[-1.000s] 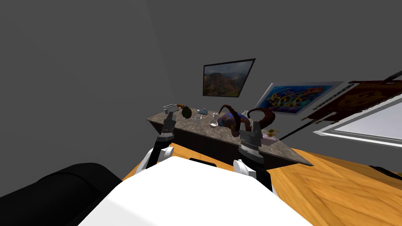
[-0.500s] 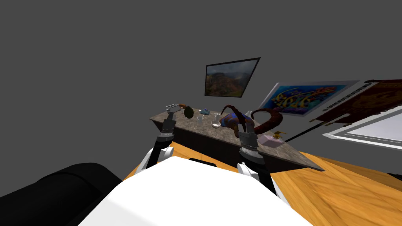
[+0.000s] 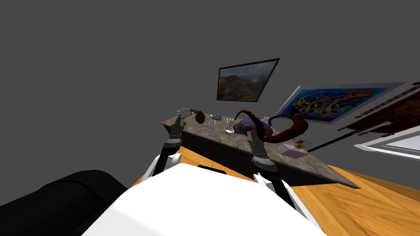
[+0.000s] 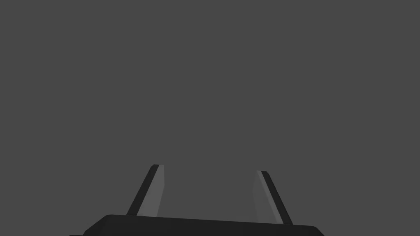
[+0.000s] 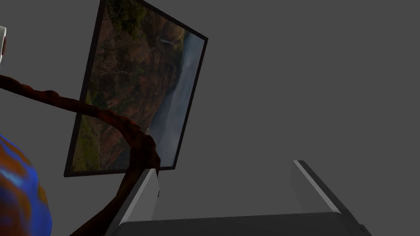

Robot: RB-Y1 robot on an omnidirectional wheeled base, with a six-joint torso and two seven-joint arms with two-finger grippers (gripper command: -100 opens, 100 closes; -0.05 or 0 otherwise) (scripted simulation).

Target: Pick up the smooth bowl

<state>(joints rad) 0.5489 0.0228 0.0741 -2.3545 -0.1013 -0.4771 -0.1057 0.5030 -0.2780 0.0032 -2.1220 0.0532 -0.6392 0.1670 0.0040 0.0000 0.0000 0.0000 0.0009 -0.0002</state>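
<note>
Tabletop (image 3: 197,128): small white bowl (image 3: 229,131) mid-tabletop, detail unclear. Left end effector (image 4: 209,168) wide, at left end. Right end effector (image 5: 225,166) wide, partly masking horned ornament (image 3: 242,125).

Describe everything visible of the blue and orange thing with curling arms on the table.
The blue and orange thing is a rounded body, mottled blue with orange patches. Two rough, dark red-brown arms rise from it and curl over. It stands on the stone-patterned table, beside a small white bowl. The open right claw hovers just before it, near one arm.
</note>
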